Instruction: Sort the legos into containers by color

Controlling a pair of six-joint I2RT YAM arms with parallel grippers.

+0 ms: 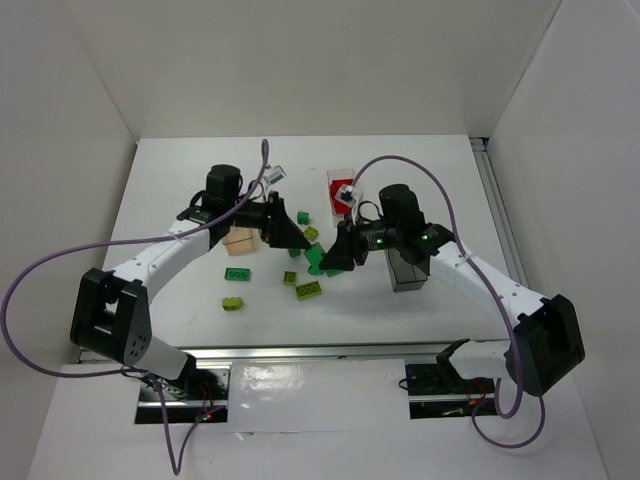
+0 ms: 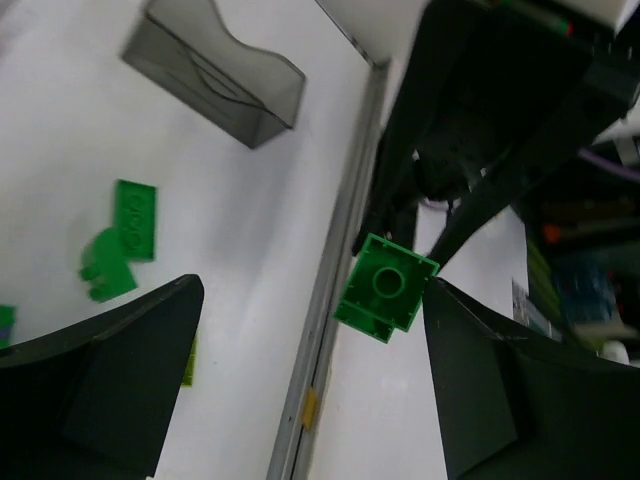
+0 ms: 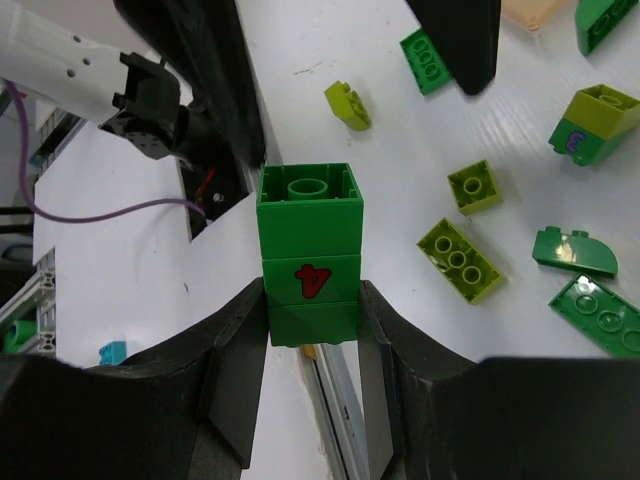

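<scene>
A dark green stack of legos [image 3: 310,230], with a red mark on one side, is clamped between the fingers of my right gripper [image 3: 312,300] above the table. The same stack [image 2: 386,286] hangs between the spread jaws of my left gripper [image 2: 315,290], touching the right one at most. In the top view both grippers meet mid-table: left gripper [image 1: 298,240], right gripper [image 1: 330,260], green stack [image 1: 317,257]. The dark smoky container [image 1: 405,270] stands under the right arm, the tan wood container [image 1: 240,242] under the left arm, and the clear container [image 1: 340,187], with red inside, behind them.
Loose legos lie in front of the grippers: a green brick [image 1: 237,274], lime bricks [image 1: 232,302] [image 1: 308,290] [image 1: 290,278], and a green [image 1: 303,217] and a lime one [image 1: 311,233] further back. The table's front rail [image 2: 330,330] runs near the arm bases.
</scene>
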